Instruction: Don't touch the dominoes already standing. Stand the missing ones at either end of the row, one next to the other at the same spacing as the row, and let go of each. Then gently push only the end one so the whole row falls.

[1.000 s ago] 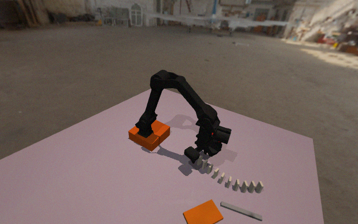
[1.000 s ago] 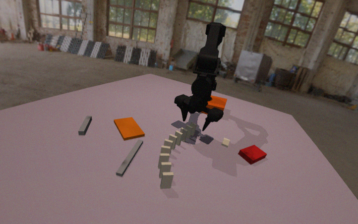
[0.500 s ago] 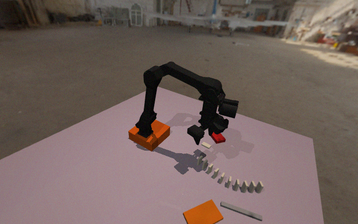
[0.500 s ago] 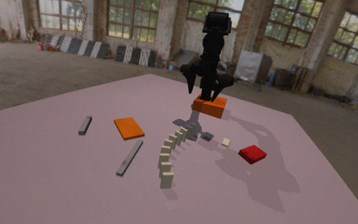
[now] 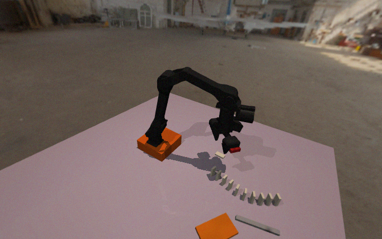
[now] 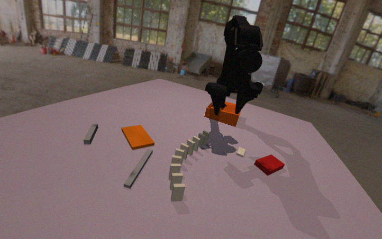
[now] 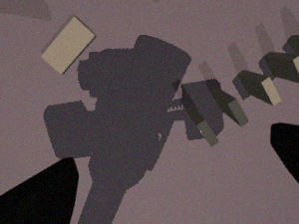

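From my remote seat, I have a black robot arm on an orange base block [image 5: 172, 135] [image 6: 227, 120], standing on a pale pink surface [image 5: 112, 180] [image 6: 70, 168] [image 7: 254, 198]. Its pincer [image 5: 220, 146] [image 6: 226, 113] [image 7: 174, 150] points down above the surface, its two fingers spread wide with nothing between them.

A curved row of cream dominoes [image 5: 244, 194] [image 6: 176, 169] [image 7: 258, 88] stands upright, the pieces spaced apart like fence posts. The pincer's shadow [image 5: 208, 164] [image 6: 222, 144] [image 7: 132, 109] falls over the end of the row nearest the base. One loose cream domino [image 5: 219, 154] [image 6: 240, 152] [image 7: 68, 45] lies flat near that same end, apart from the row.

Near the loose domino is a red block [image 5: 235, 149] [image 6: 269, 164] (the brightest thing I have here). On the opposite side of the row, an orange slab [image 5: 217, 227] [image 6: 137, 137] lies flat near a long grey bar [image 5: 256, 224] [image 6: 138, 168]. The exterior view adds a shorter grey bar [image 6: 91, 133] beyond the slab.
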Robot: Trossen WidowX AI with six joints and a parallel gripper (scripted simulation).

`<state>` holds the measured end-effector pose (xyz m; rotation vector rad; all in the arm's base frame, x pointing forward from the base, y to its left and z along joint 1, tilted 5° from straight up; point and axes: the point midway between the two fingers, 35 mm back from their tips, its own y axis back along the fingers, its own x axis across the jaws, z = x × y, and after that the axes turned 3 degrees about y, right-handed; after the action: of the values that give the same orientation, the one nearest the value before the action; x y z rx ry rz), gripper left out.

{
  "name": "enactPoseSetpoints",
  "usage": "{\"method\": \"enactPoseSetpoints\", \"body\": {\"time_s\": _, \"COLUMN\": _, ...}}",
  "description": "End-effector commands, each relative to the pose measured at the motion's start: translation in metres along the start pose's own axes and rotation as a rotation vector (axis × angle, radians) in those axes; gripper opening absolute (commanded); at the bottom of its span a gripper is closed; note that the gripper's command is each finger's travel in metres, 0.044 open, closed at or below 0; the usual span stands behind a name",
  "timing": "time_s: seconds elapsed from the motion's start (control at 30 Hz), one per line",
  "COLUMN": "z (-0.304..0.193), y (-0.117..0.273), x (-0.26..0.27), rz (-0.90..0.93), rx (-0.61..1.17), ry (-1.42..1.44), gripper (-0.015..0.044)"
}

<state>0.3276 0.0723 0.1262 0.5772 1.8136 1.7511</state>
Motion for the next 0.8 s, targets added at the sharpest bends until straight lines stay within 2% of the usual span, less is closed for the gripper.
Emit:
{"method": "enactPoseSetpoints", "body": {"time_s": 0.0, "z": 0.020, "y": -0.024, "x": 0.030, "rz": 0.010, "rx": 0.009, "ry": 0.782, "gripper": 0.0440}}
{"method": "enactPoseSetpoints", "body": {"time_s": 0.17, "z": 0.033, "y": -0.037, "x": 0.053, "rz": 0.014, "rx": 0.006, "ry": 1.355, "gripper": 0.0440}}
{"method": "enactPoseSetpoints", "body": {"time_s": 0.5, "z": 0.046, "y": -0.056, "x": 0.087, "rz": 0.017, "rx": 0.000, "ry": 2.121, "gripper": 0.0440}}
{"method": "enactPoseSetpoints", "body": {"time_s": 0.57, "z": 0.047, "y": -0.058, "x": 0.090, "rz": 0.018, "rx": -0.001, "ry": 2.205, "gripper": 0.0440}}
{"method": "enactPoseSetpoints", "body": {"time_s": 0.77, "z": 0.047, "y": -0.058, "x": 0.090, "rz": 0.018, "rx": -0.001, "ry": 2.212, "gripper": 0.0440}}
